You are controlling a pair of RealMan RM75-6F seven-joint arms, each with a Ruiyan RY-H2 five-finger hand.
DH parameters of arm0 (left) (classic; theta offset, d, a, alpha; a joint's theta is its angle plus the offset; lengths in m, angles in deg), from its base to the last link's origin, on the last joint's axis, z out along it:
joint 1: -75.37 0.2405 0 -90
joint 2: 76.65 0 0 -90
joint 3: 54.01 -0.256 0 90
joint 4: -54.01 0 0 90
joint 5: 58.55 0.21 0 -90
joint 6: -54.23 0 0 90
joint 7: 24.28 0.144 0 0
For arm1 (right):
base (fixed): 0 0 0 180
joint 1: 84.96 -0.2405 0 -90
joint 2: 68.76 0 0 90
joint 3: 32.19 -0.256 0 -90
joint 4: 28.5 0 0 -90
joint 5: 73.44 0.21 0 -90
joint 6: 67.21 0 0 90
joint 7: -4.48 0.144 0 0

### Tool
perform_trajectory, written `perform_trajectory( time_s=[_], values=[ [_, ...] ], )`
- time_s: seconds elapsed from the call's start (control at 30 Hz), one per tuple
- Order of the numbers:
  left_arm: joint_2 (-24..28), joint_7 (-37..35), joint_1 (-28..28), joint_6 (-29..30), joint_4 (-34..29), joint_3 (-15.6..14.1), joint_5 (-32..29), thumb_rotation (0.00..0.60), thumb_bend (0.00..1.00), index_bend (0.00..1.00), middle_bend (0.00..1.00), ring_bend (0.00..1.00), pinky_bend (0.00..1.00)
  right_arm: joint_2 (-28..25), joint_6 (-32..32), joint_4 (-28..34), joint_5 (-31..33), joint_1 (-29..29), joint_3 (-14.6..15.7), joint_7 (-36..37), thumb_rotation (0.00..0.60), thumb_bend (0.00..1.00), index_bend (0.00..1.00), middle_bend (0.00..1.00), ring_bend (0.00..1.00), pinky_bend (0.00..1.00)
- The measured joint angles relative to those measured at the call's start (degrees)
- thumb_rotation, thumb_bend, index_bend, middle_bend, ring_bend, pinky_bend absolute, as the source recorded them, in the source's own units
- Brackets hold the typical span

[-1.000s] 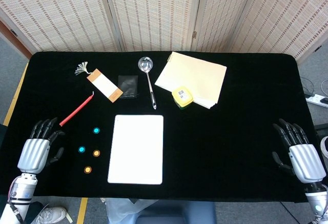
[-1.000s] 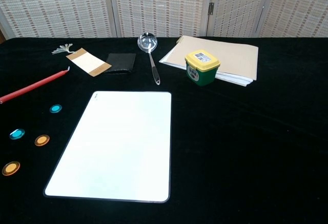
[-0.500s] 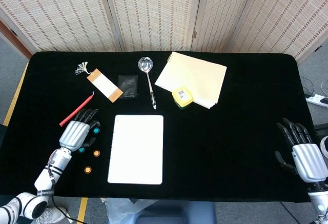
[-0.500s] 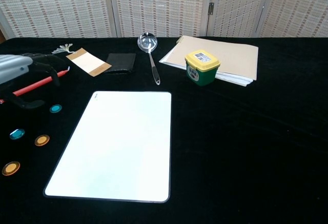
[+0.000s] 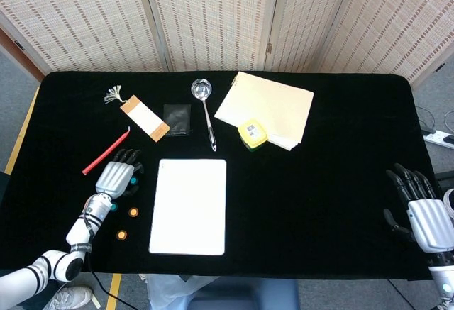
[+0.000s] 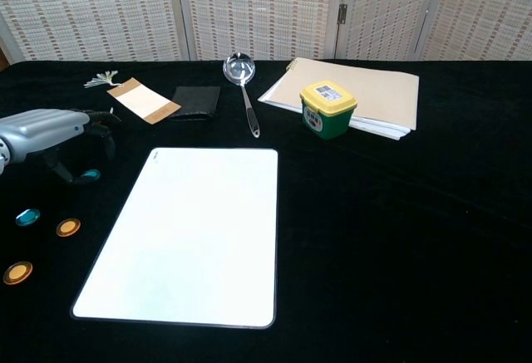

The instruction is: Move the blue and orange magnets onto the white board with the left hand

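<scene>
- Fingers (image 6: 98,122) of left hand (image 5: 115,176) point away from robot and bend down over the upper blue magnet (image 6: 90,175); thumb tip sits right at that magnet. Cannot tell if it is pinched or only touched.
- Left hand hangs low over the black table (image 5: 319,182), just left of the board (image 5: 189,206).
- Second blue magnet (image 6: 27,217) lies flat on the table, nearer the robot, apart from the hand.
- Two orange magnets: one (image 5: 133,212) just beside the board's left edge, the other (image 5: 121,235) closer to the table's front edge. Both flat on the table, untouched.
- Board is white, bare, lying flat at centre front.
- Red candle (image 5: 106,152) runs diagonally left of the hand, its tip end near the fingers.
- Right hand (image 5: 424,214) is at the table's far right edge, fingers straight and spread, holding nothing.
- Back row: tasselled bookmark (image 5: 144,118), black pad (image 5: 177,119), ladle (image 5: 206,111), stack of folders (image 5: 266,108), and a yellow-lidded tub (image 6: 327,108) touching the stack's front edge.
</scene>
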Motion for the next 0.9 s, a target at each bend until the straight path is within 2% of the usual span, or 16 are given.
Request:
perform_trajectory(
  time_s=[0.57, 0.9],
  values=[
    [-1.53, -1.23, -0.31, -1.87, 4.11, -0.89, -3.1, 0.6, 0.38, 0.43, 0.1, 0.0, 0.0, 0.06, 0.02, 0.05, 0.23, 0.16, -0.03, -0.04, 0.6, 0.46, 0.0, 0.0, 0.0, 0.0],
    [-1.93, -1.22, -0.79, -2.53, 5.06, -1.1, -3.87, 0.6, 0.39, 0.48, 0.1, 0.0, 0.0, 0.0, 0.2, 0.43, 0.31, 0.39, -0.02, -0.43, 0.6, 0.46, 0.0, 0.0, 0.0, 0.0]
  ],
)
